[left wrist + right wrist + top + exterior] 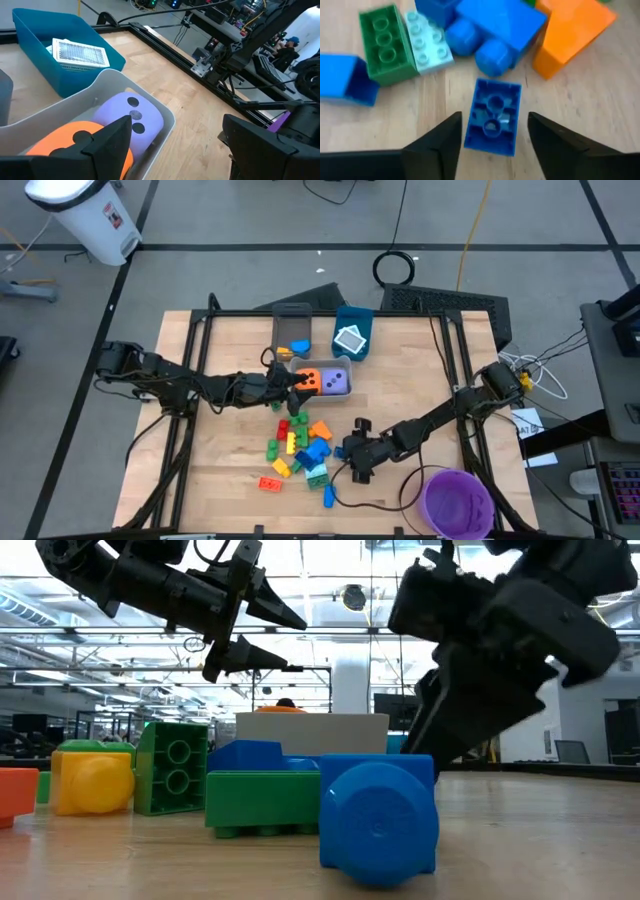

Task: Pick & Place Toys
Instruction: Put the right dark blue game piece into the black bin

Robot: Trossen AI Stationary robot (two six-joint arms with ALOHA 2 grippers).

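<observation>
The left gripper (298,380) is held above the near-left corner of the small grey bin (345,393) at table centre, w/ fingers spread apart and nothing gripped. In that bin, the orange die (309,381) and the purple die (337,383) are seen side by side, touching; in the left wrist view the purple die (131,116) lies just beyond the orange one (60,145), both under the open fingers (107,142).

A blue bin (352,332) is tilted behind the grey one, w/ white packs of playing cards resting inside. A 2nd, larger grey bin (291,325) is placed to its left, w/ a blue brick (300,346) and an orange piece (284,353) near its front end.

The brick pile (298,445) is spread on the wooden table (230,340) in front of the dice bin: red, yellow, green, blue and orange bricks, some touching, a red one (270,484) lying apart at the pile's near-left.

The right gripper (352,463) is lowered just right of the pile, fingers open, nothing held. In the right wrist view a small blue brick (492,116), underside up, is framed between the two fingers (440,145), not touched by either. Beyond it a green brick (385,42), a pale teal brick (427,40) and an orange brick (570,32) are seen.

A round purple bowl (458,504) stands at the table's near-right corner.
</observation>
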